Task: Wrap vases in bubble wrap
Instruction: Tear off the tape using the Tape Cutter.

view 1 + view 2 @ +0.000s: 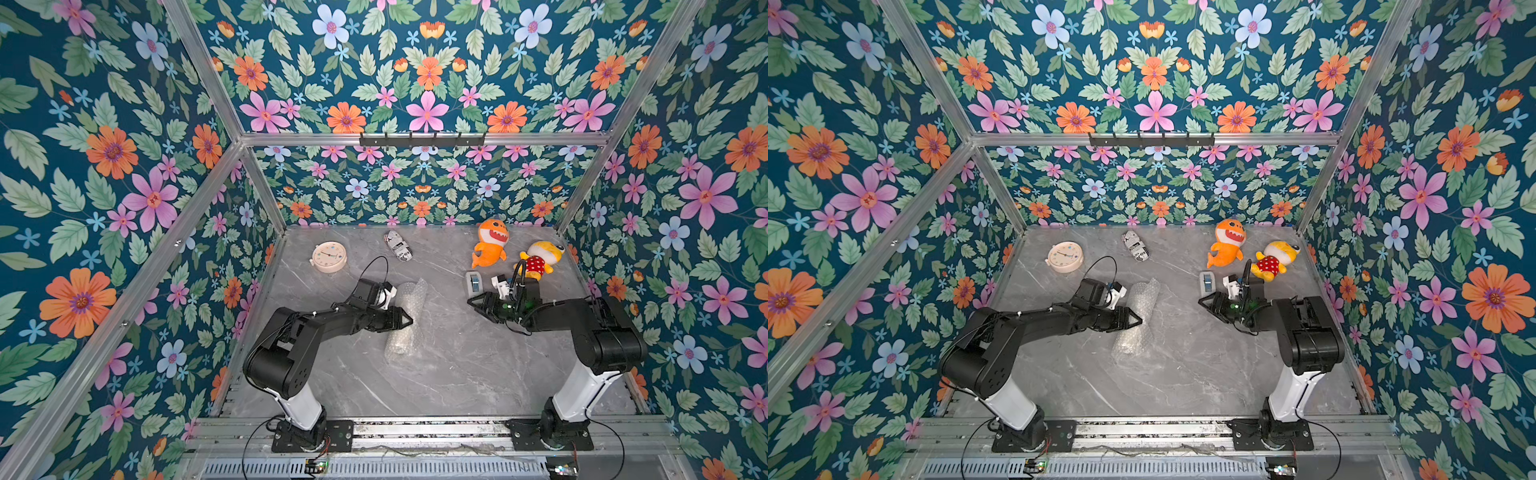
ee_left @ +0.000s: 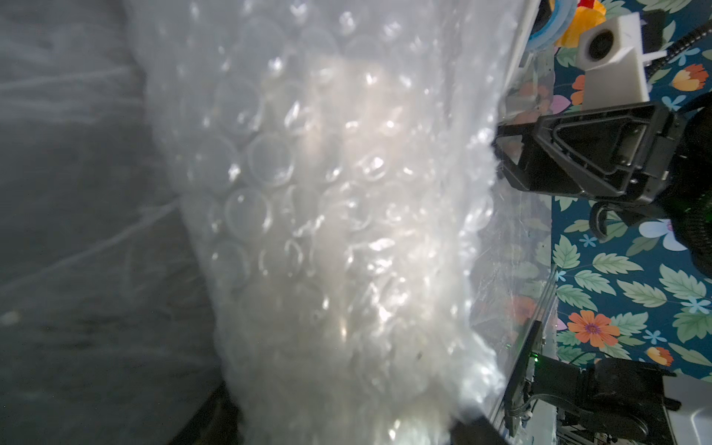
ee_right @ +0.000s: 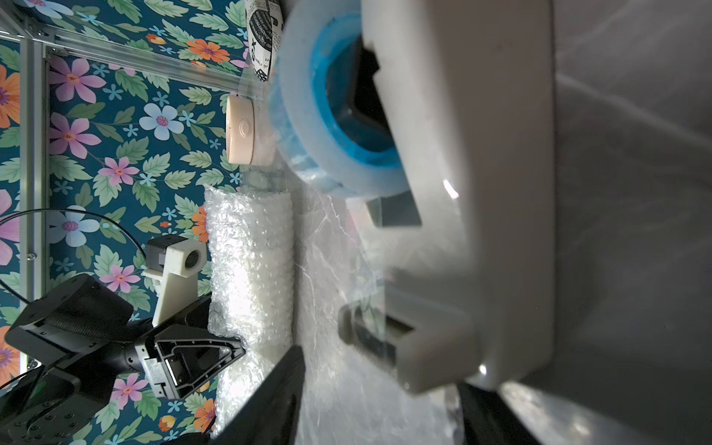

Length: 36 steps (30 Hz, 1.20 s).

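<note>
Bubble wrap point(image 2: 327, 231) sits clamped in left jaws; right jaws stand apart before tape dispenser point(image 3: 481, 192).

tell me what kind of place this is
Probably a robot test cell: an aluminium frame hung with floral-print walls, two robot arms bolted to a rail at the front, and a marble-look tabletop holding a clock and plush toys.

The grey marble desk point(image 1: 457, 374) carries a cream clock point(image 1: 329, 257), a printed cylinder point(image 1: 398, 246), an orange shark plush point(image 1: 491, 243), a yellow plush point(image 1: 540, 257), a tape dispenser point(image 1: 473, 284) and, near its middle, rolled bubble wrap point(image 1: 410, 296).
</note>
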{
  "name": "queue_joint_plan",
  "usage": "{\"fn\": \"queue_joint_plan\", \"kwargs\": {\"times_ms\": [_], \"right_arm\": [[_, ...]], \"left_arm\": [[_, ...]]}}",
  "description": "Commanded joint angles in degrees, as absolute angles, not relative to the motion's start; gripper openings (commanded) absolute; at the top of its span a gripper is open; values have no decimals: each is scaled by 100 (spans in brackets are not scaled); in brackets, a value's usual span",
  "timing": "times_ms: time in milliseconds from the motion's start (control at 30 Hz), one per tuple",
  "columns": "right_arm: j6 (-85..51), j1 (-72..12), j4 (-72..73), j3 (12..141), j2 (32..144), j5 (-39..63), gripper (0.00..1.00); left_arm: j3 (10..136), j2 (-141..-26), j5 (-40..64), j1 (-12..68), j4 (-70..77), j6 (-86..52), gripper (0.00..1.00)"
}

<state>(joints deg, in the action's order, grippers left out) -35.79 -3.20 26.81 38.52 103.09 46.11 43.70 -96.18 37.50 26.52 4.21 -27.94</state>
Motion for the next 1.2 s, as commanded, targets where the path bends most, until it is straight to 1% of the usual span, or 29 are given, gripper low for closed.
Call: {"fn": "queue_joint_plan", "kwargs": {"times_ms": [0, 33, 200, 300, 433, 467, 500, 533, 633, 933, 1167], "right_arm": [[-3520, -321, 2875, 3971, 10364, 4441, 49], [-3513, -318, 2865, 3997, 10373, 4464, 45], [-3437, -318, 2730, 4003, 10337, 4440, 39], [-3402, -316, 2693, 3948, 10232, 4382, 33], [-3382, -316, 2591, 3907, 10087, 4282, 18], [-3382, -316, 2571, 3895, 10066, 4272, 13], [-3359, -321, 2529, 3894, 10028, 4235, 4], [-3354, -317, 2486, 3894, 9992, 4216, 0], [-3298, -317, 2269, 3929, 9876, 4149, 0], [-2900, -316, 675, 4396, 9672, 3542, 0], [-2824, -318, 433, 4386, 9738, 3421, 0]], "left_arm": [[4385, -9597, 3692, 2646, 171, -2681, 55], [4385, -9598, 3691, 2650, 168, -2681, 55], [4370, -9597, 3692, 2650, 167, -2686, 55], [4380, -9606, 3691, 2640, 158, -2681, 55], [4386, -9598, 3700, 2637, 149, -2676, 55], [4386, -9598, 3700, 2637, 149, -2681, 55], [4381, -9598, 3700, 2637, 149, -2681, 55], [4380, -9598, 3700, 2641, 149, -2676, 55], [4380, -9589, 3706, 2641, 154, -2681, 55], [4381, -9571, 3700, 2639, 141, -2690, 55], [4400, -9536, 3688, 2639, 97, -2681, 55]]}}
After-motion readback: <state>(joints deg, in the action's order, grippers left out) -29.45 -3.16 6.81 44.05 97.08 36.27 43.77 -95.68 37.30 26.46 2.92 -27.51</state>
